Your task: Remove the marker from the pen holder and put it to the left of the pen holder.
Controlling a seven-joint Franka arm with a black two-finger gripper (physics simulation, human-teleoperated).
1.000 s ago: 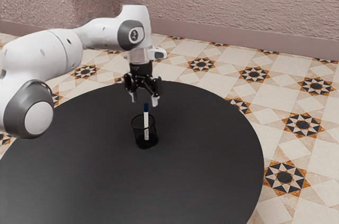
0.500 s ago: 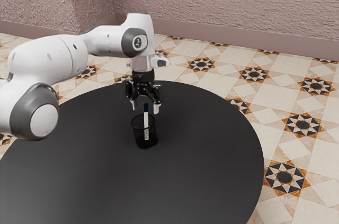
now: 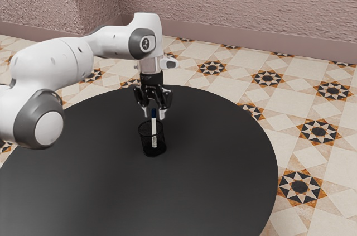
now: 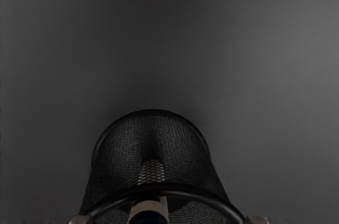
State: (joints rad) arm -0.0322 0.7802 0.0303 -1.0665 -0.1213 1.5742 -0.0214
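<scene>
Hanging over the pen holder (image 3: 144,138), my gripper (image 3: 155,113) points down with its two fingers (image 3: 163,114) spread apart, one on each side of the marker (image 3: 154,129). They pinch nothing: the marker's dark blue cap (image 3: 154,112) comes up between my fingertips, with a gap on either hand, and I can see those gaps from my wrist as well. The marker's white body runs down from between my fingers into the pen holder, where it stands close to upright, its lower part showing through the black mesh. So the marker is in the holder, not out beside it.

The holder's round rim (image 4: 153,188) lies below my fingertips, encircling the marker. Its mesh wall drops away from me to the black round table (image 3: 223,163), on which it stands upright. The tabletop spreads out beneath my fingers and around the holder. Beyond the table's edge, well apart from my fingers, lies a pale tiled floor (image 3: 297,102) with dark and orange star patterns, and farther off rises a rough pinkish wall (image 3: 240,7). Above my fingers, my white arm (image 3: 47,60) bends over and down to them.
</scene>
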